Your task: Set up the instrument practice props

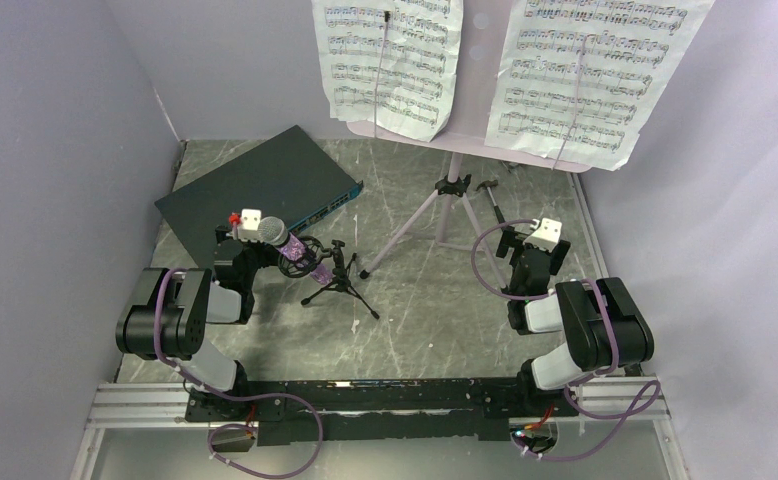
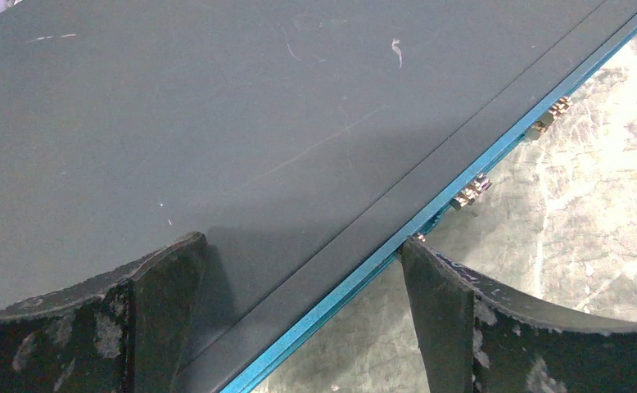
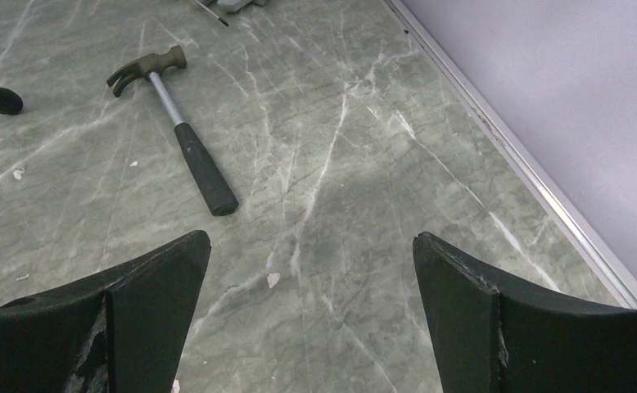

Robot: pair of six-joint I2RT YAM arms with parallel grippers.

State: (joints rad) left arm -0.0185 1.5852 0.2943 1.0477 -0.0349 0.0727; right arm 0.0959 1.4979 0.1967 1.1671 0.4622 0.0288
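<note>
Music-stand plate stands at far centre on its tripod, with two sheet-music pages hung on it. Microphone sits tilted in the black mic stand, left of centre, just beside the left arm. Left end effector: fingers spread, holding nothing, over the edge of a dark flat box. Right end effector: fingers spread, holding nothing, above the tabletop. A hammer lies beyond it, near one foot of the tripod.

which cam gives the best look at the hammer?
Right wrist: the hammer lies whole and sharp on the table, head to grip. Top external shows it tiny, beside the tripod legs. Left wrist misses it.
</note>
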